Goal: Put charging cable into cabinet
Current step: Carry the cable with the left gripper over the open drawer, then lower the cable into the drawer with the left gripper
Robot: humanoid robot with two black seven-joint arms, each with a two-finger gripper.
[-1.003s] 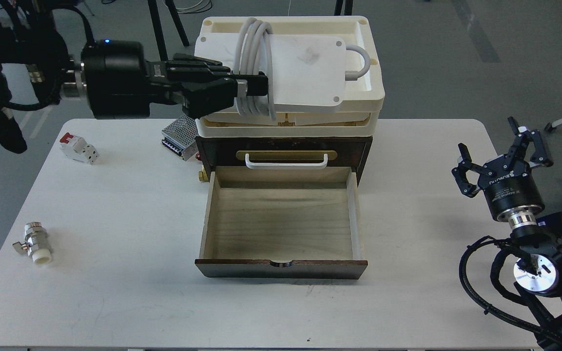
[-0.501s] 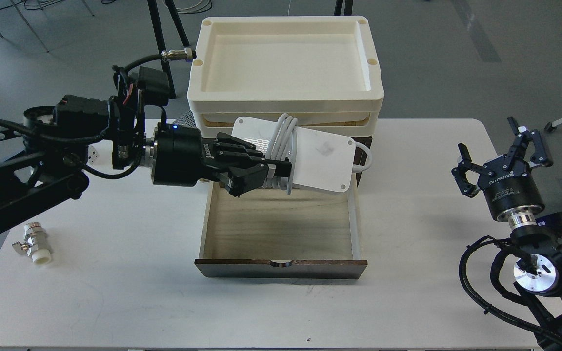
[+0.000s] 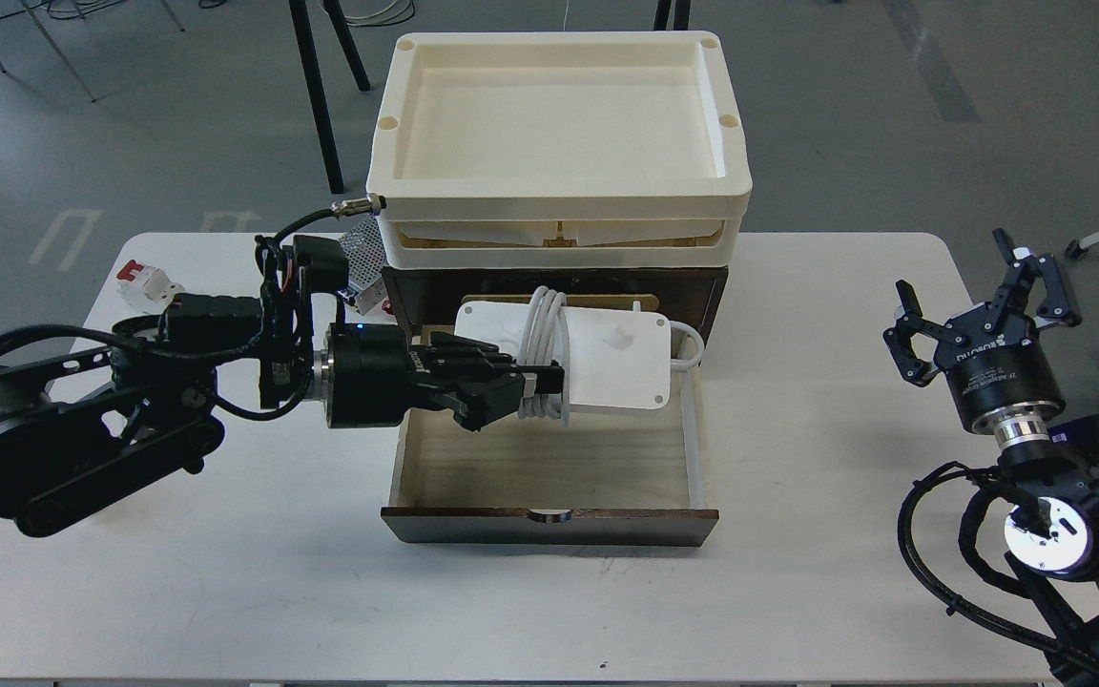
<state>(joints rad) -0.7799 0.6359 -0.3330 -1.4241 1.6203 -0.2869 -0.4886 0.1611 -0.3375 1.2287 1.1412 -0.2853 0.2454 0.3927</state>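
The charging cable (image 3: 607, 367) — a flat white rounded-rectangle brick with small screw dots at its corners and a thick white cord coiled around its middle — is held over the back part of the open drawer (image 3: 549, 458) of the cabinet (image 3: 712, 296). It is clamped at the coiled cord by the fingers of the left gripper (image 3: 535, 386), which comes in from the left. A short loop of cord is seen at the brick's right end. The right gripper (image 3: 979, 296) — fingers spread, nothing between them — is kept well apart at the right edge of the worktop (image 3: 798, 572).
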